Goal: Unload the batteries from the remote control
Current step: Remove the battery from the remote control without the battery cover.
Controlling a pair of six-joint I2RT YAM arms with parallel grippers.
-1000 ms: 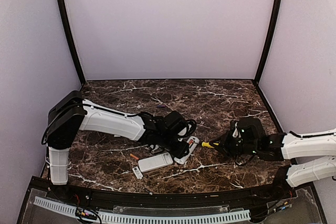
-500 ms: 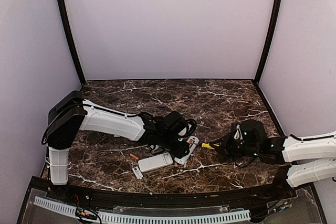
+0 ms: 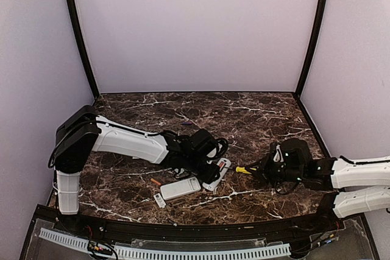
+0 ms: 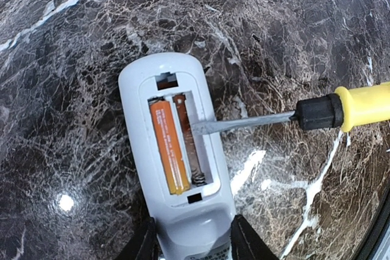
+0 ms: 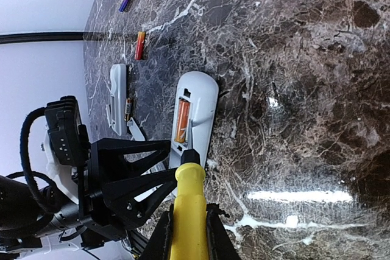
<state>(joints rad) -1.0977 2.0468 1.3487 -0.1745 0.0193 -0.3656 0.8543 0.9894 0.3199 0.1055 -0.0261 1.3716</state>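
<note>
The left claw [image 4: 192,245] is clamped on the near end of a white oblong plastic remote control [image 4: 195,217], which lies back-up on the dark marbled tabletop [image 4: 73,41] with its cover off. In the left wrist view, one slim orange cylindrical battery [image 4: 169,147] sits in the left slot of the open compartment; the slot beside it shows only a bare spring. The right claw [image 5: 187,235] is clenched round a yellow-handled screwdriver [image 4: 363,105], whose steel blade reaches into that bare slot, just beside the battery. A loose orange-red battery [image 3: 156,181] lies on the tabletop near a second white remote [image 3: 180,188]
</note>
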